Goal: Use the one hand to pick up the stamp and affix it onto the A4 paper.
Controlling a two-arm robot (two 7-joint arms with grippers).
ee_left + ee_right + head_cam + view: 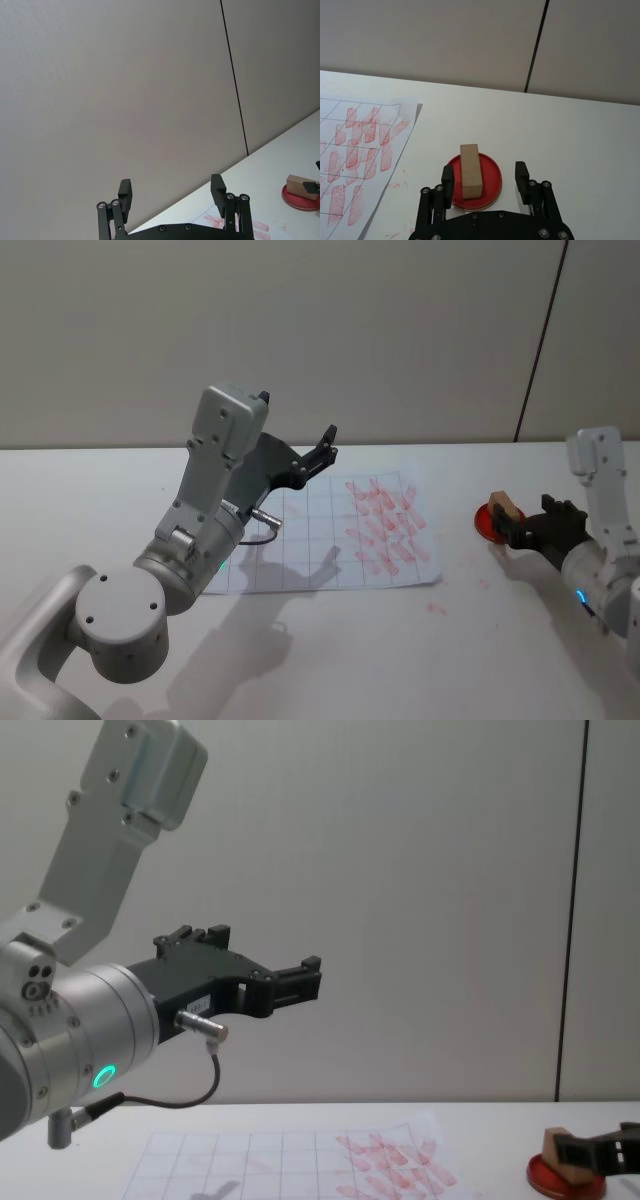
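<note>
Right wrist view: right gripper (484,171) spreads its jaws to fit the stamp (471,170) between them on the ink pad (492,176). Left gripper (170,185) hangs high, spread too.

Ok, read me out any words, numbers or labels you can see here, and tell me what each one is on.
No text here can be read.
Small white label on the black body of the left gripper: too small to read.
Red stamp marks on the A4 paper: smeared blocks, no letters can be made out.
</note>
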